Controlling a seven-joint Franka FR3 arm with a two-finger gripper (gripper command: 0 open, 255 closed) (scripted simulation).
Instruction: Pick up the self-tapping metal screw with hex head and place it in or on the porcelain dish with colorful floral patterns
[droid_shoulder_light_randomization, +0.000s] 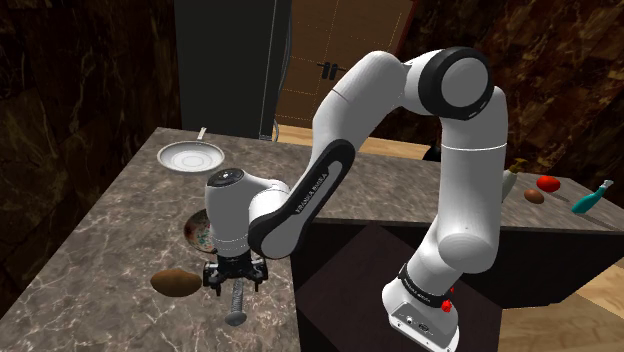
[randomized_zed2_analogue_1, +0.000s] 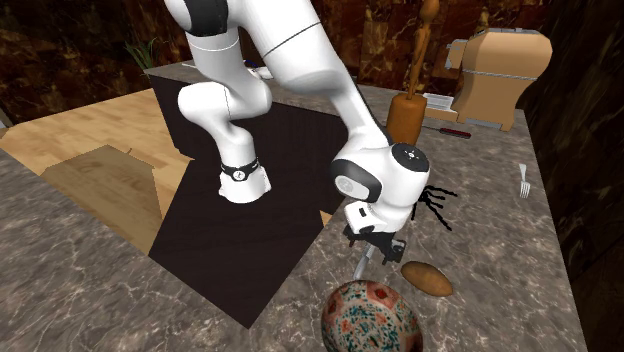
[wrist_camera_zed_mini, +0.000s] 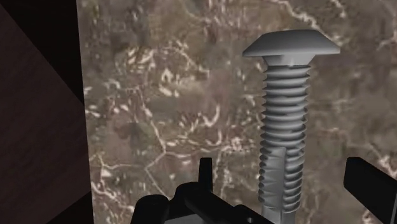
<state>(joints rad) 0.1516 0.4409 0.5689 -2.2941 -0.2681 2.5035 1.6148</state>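
The grey metal screw (wrist_camera_zed_mini: 284, 121) lies on the brown marble counter (droid_shoulder_light_randomization: 100, 250), its wide head pointing away from the hand. It also shows as a short grey screw (droid_shoulder_light_randomization: 237, 304) just below the hand, and as the same screw (randomized_zed2_analogue_1: 362, 266) near the dish. My black gripper (wrist_camera_zed_mini: 280, 170) hovers low over the threaded end, open, with one finger on each side and gaps to both. The gripper (droid_shoulder_light_randomization: 237, 278) is close to the counter's edge by the stand. The floral dish (randomized_zed2_analogue_1: 370, 318) sits just beside the screw, and in the shoulder view the dish (droid_shoulder_light_randomization: 197, 233) is half hidden behind the wrist.
A brown potato-like lump (droid_shoulder_light_randomization: 176, 283) lies next to the gripper and dish. A white plate (droid_shoulder_light_randomization: 190, 156) sits at the counter's far end. The dark stand (droid_shoulder_light_randomization: 380, 290) borders the counter edge. A fork (randomized_zed2_analogue_1: 523, 180), a wooden mill (randomized_zed2_analogue_1: 408, 115) and a bread box (randomized_zed2_analogue_1: 500, 65) stand farther off.
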